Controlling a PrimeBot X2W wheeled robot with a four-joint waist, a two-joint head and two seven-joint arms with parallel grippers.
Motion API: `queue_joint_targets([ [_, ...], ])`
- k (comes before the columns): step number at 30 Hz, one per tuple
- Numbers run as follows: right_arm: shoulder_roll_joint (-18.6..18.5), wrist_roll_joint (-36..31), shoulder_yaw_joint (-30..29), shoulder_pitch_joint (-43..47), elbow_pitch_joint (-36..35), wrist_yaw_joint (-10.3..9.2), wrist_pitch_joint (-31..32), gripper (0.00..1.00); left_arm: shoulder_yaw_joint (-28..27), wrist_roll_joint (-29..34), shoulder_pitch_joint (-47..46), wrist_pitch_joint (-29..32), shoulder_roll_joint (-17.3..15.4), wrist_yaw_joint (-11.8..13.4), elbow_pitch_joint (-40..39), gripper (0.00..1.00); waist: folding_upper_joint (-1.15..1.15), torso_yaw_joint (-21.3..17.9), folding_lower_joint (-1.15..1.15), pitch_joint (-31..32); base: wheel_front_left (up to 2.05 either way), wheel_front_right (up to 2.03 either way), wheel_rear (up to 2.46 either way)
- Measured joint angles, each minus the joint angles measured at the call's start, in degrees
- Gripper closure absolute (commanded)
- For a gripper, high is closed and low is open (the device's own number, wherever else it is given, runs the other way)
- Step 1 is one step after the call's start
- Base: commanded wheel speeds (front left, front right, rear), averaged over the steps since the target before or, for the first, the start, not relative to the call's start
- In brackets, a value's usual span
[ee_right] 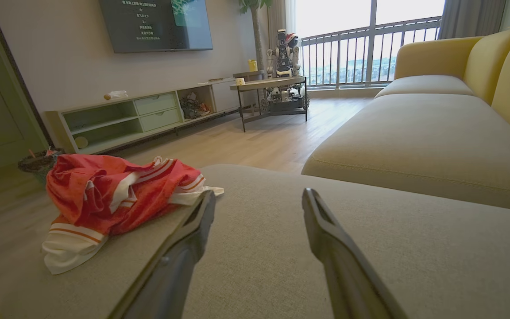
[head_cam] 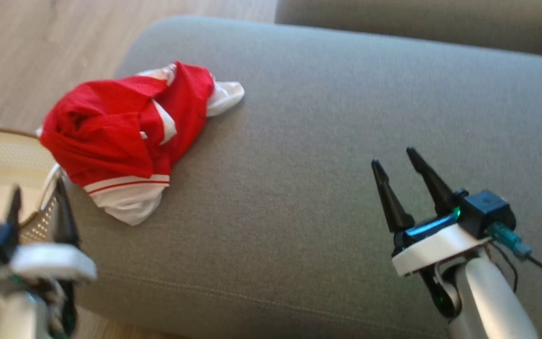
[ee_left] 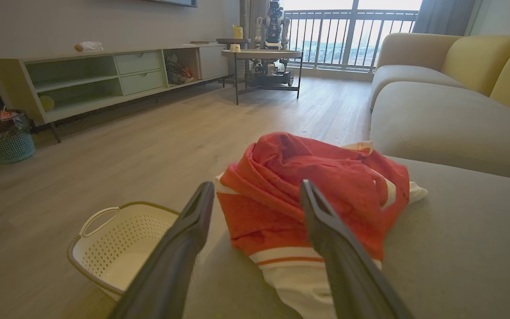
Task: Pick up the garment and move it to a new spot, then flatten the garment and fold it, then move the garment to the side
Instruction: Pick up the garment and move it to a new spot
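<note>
Left pincer (ee_left: 256,188), right pincer (head_cam: 393,160) agape, empty; red-white garment (head_cam: 120,127) crumpled on grey sofa (head_cam: 322,117) edge.

soft cloth garment (head_cam: 125,132), matt woven cushion (head_cam: 322,141)

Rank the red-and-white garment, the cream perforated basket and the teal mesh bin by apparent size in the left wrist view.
1. red-and-white crumpled garment
2. cream perforated basket
3. teal mesh bin, which stands farther off, so its real size is unsure.

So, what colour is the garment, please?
The garment is red with white striped trim, clearest in the head view.
</note>
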State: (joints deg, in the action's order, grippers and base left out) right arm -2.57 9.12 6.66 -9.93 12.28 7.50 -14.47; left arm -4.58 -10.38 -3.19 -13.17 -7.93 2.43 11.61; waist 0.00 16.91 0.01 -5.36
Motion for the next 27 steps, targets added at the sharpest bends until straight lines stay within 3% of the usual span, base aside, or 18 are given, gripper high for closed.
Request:
queue_joint_targets([
  [10,-0.13,-2.23,-2.26,-2.91,-3.15,0.0,0.0,0.0,-1.56,-5.72,-17.8,12.24,-5.47,-4.93,8.99,0.0,0.0,-2.64,0.01,-7.54,0.0,0.0,0.0],
  [20,-0.31,-3.24,-2.68,-3.59,-3.82,0.0,0.0,0.0,-0.89,-6.84,-29.7,19.72,-8.53,-5.44,28.52,0.0,0.0,-4.92,0.0,-11.69,0.0,0.0,0.0],
  [21,-0.32,-3.44,-2.7,-3.61,-3.82,0.0,0.0,0.0,-0.76,-6.83,-30.37,19.94,-8.82,-5.45,29.97,0.09,0.0,-5.08,0.0,-11.84,0.0,0.0,0.0],
  [22,-0.32,-3.63,-2.77,-3.65,-3.85,0.0,0.0,0.0,-0.58,-6.75,-30.91,20.13,-9.27,-5.45,31.2,0.93,0.0,-5.24,0.0,-11.99,0.0,0.0,0.0],
  [23,-0.33,-3.61,-2.92,-3.69,-3.86,0.0,0.0,0.0,-0.4,-6.36,-31.42,19.91,-9.72,-5.44,32.21,1.0,0.0,-5.39,0.0,-12.07,0.0,0.0,0.0],
  [27,-0.34,-3.59,-3.61,-3.88,-3.87,0.0,0.0,0.0,-0.19,-5.73,-32.87,15.3,-10.61,-4.94,33.78,1.0,0.0,-5.74,0.0,-11.78,0.0,0.0,0.0],
])
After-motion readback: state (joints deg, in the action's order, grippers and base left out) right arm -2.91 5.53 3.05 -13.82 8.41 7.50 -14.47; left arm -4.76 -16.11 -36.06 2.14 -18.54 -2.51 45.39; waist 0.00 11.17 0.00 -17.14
